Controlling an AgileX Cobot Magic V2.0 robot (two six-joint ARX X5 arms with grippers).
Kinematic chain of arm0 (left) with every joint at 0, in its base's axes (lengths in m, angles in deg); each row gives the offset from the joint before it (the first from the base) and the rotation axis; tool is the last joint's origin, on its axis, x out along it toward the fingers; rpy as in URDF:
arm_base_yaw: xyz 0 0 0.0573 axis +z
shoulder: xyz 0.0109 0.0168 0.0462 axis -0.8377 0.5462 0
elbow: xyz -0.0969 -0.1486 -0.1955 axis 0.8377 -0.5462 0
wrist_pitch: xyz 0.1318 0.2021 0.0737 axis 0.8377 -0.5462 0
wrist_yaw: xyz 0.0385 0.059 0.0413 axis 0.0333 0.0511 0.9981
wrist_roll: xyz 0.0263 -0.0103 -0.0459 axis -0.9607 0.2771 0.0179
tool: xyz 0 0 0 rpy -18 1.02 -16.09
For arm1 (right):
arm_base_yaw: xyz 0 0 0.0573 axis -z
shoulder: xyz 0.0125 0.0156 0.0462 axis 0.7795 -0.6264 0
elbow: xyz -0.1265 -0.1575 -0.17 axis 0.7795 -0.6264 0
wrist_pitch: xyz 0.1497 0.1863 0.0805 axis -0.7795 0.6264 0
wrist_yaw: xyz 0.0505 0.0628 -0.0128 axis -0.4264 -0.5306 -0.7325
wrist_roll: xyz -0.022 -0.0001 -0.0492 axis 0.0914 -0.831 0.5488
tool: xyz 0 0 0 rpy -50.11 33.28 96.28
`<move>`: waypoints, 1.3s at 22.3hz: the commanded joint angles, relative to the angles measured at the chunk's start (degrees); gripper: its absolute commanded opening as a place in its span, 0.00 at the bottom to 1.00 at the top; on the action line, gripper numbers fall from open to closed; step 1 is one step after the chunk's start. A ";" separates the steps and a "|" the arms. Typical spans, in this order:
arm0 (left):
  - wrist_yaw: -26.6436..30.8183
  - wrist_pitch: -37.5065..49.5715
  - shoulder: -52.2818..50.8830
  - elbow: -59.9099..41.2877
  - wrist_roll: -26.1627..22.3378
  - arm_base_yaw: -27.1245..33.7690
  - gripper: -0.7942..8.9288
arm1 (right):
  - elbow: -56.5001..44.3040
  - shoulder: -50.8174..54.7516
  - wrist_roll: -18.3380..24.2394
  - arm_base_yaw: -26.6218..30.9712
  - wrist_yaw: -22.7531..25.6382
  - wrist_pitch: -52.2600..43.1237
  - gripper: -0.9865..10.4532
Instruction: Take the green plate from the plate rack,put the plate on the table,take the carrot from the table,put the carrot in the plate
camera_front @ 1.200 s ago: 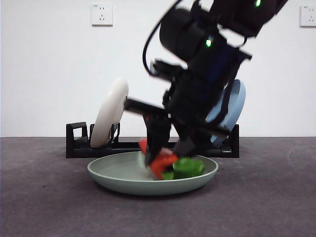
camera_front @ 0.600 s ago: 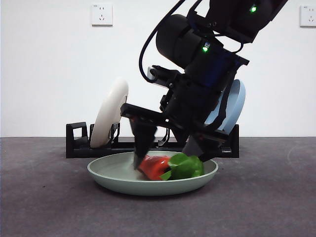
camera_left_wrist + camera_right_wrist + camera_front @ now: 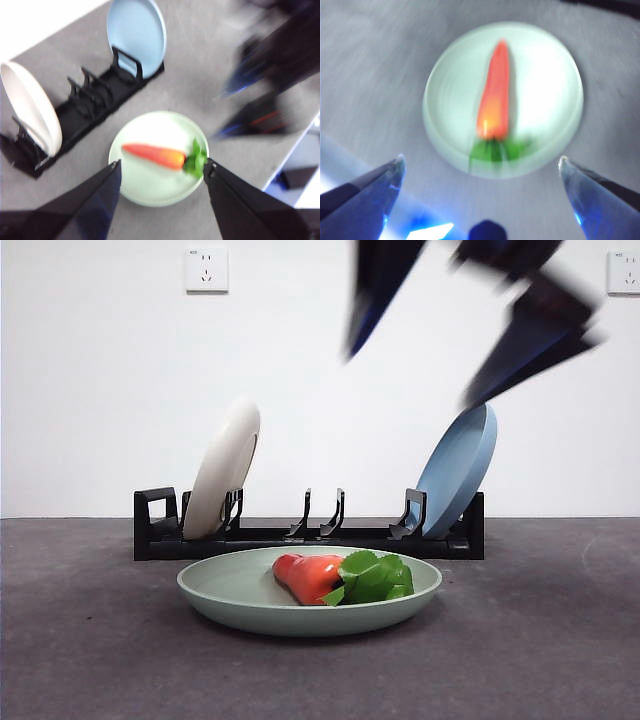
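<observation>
Two grippers hang above the table (image 3: 90,640), the right with jaws spread wide, the left only part open, and nothing between them. From the front, the carrot (image 3: 345,578) lies on its side inside the green plate (image 3: 230,592), orange body toward the cream plate's side and green leaves toward the blue plate's side; the plate sits flat on the table just in front of the plate rack (image 3: 160,530), which runs along the table's far edge. That level view shows the rack's middle prongs standing bare, the cream plate (image 3: 225,470) leaning in one end slot and the blue plate (image 3: 460,475) leaning in the other, yet of the arms it gives only blurred dark tips near the top. The left wrist view looks down from above: the left gripper (image 3: 161,172) frames the plate (image 3: 150,185) with the carrot (image 3: 155,155) lying across its middle, and it takes in the rack (image 3: 95,102) with both leaning plates and a smeared dark arm off to one side. The right wrist view, heavily blurred, shows the right gripper (image 3: 480,165) high over the same plate (image 3: 540,85), the carrot (image 3: 495,95) lengthwise between the two jaw tips and well clear of them; only a dark edge of the rack appears there, at the top right.
</observation>
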 commanded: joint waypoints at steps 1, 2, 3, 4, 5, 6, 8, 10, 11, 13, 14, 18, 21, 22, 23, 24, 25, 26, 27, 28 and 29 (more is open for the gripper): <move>-0.07 -1.75 -0.04 -0.28 0.24 -0.17 0.37 | -0.02 7.02 2.47 -0.15 -1.62 7.87 0.55; -0.20 -2.64 -0.04 -0.28 0.33 -0.17 0.37 | -0.02 10.08 2.49 -0.15 -2.60 10.82 0.55; -0.35 -3.50 -0.04 -0.28 0.44 -0.17 0.37 | -0.02 12.76 2.49 -0.15 -2.60 13.35 0.55; -1.27 -4.24 -0.04 -0.28 0.44 -0.17 0.37 | -0.04 15.10 2.49 -0.15 -2.58 15.69 0.55; -2.84 -4.70 -0.04 -0.28 0.48 -0.17 0.37 | -0.02 17.00 2.49 -0.15 -2.60 17.77 0.55; -4.61 -5.03 -0.04 -0.28 0.72 -0.17 0.37 | -0.02 18.56 2.47 -0.15 -2.60 19.76 0.52; -7.41 -5.60 -0.04 -0.28 1.66 -0.17 0.37 | -0.02 20.24 2.47 -0.15 -2.58 22.58 0.41; -9.11 -6.12 -0.02 -0.28 1.70 -0.17 0.35 | -0.02 20.98 2.49 -0.15 -2.60 24.11 0.31; -9.53 -6.43 -0.02 -0.28 1.73 -0.17 0.28 | -0.04 21.22 2.51 -0.15 -2.60 24.79 0.24; -10.23 -6.84 -0.04 -0.28 1.73 -0.17 0.11 | -0.04 21.27 2.78 -0.15 -2.60 25.49 0.10; -10.36 -6.86 -0.02 -0.28 1.90 -0.17 0.06 | -0.04 21.27 3.13 -0.15 -2.60 25.70 0.07; -10.47 -7.21 -0.02 -0.28 1.95 -0.17 0.07 | -0.04 21.20 3.02 -0.15 -2.45 25.73 0.08; -10.36 -7.19 -0.02 -0.28 1.90 -0.17 0.08 | -0.04 21.20 2.36 -0.15 -2.34 25.64 0.09; -10.34 -7.19 -0.02 -0.28 1.90 -0.17 0.08 | -0.04 21.20 2.43 -0.15 -2.36 25.64 0.09; -10.29 -7.17 -0.02 -0.28 1.86 -0.17 0.08 | -0.04 21.22 2.49 -0.15 -2.32 25.64 0.09; -10.23 -7.17 -0.02 -0.28 1.86 -0.17 0.08 | -0.02 21.27 2.49 -0.13 -2.29 25.64 0.09; -10.23 -7.17 -0.02 -0.28 1.86 -0.17 0.08 | -0.04 21.27 2.49 -0.13 -2.29 25.66 0.09; -10.23 -7.15 -0.02 -0.28 1.86 -0.17 0.08 | -0.04 21.27 2.49 -0.13 -2.32 25.66 0.09; -10.23 -7.15 -0.02 -0.28 1.86 -0.17 0.08 | -0.04 21.27 2.49 -0.13 -2.32 25.66 0.09; -10.25 -7.15 -0.02 -0.28 1.86 -0.17 0.08 | -0.04 21.27 2.49 -0.13 -2.32 25.66 0.09; -10.25 -7.13 -0.02 -0.28 1.86 -0.17 0.08 | -0.02 21.24 2.49 -0.13 -2.32 25.66 0.09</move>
